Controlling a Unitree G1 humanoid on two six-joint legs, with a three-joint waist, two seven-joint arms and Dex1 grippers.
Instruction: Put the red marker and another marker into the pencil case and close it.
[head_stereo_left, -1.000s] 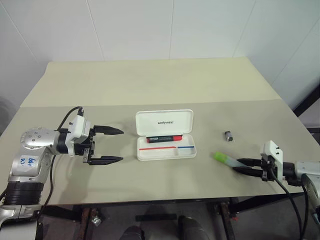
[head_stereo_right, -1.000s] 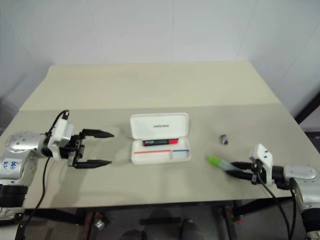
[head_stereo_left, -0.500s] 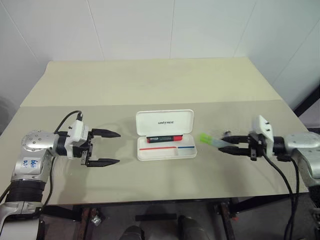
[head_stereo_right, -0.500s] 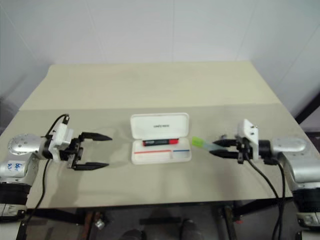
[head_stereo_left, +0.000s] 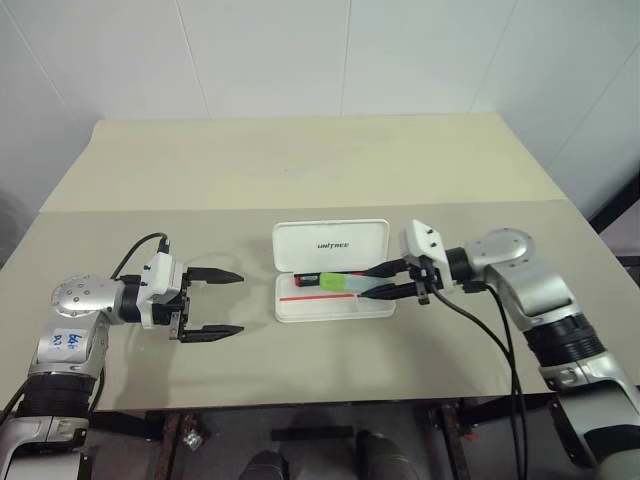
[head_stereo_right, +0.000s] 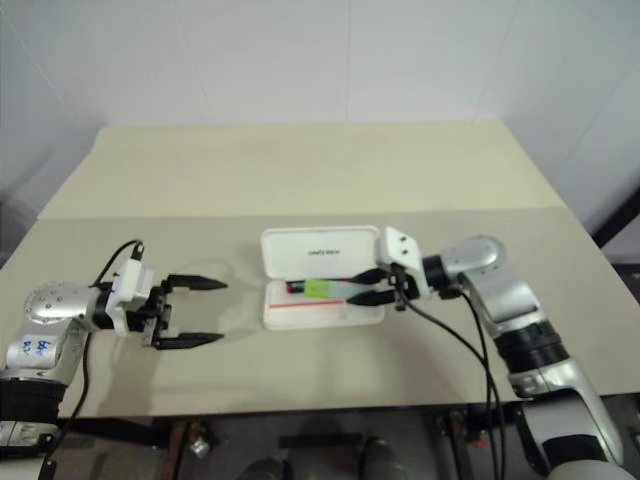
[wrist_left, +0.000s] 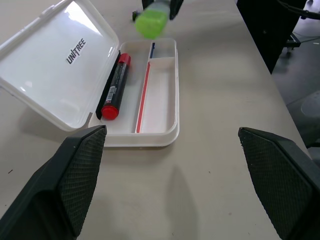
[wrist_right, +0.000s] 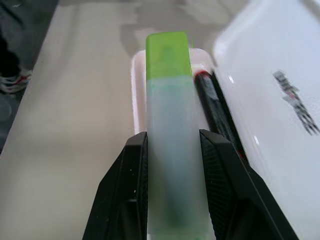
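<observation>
Both arms: silver-grey metal shells w/ rounded joint housings and black ribbed bands at the forearm; the left arm (head_stereo_left: 75, 320) has blue handwritten marks on its silver shell and small screw heads round the joint cap, and a black cable loops from each wrist back along the arm. Each wrist ends in a white boxy block. Left gripper (head_stereo_left: 222, 303) and right gripper (head_stereo_left: 385, 282): two slim black tapered fingers each; pads (wrist_left: 75, 172) w/ fine cross-hatch texture.
</observation>
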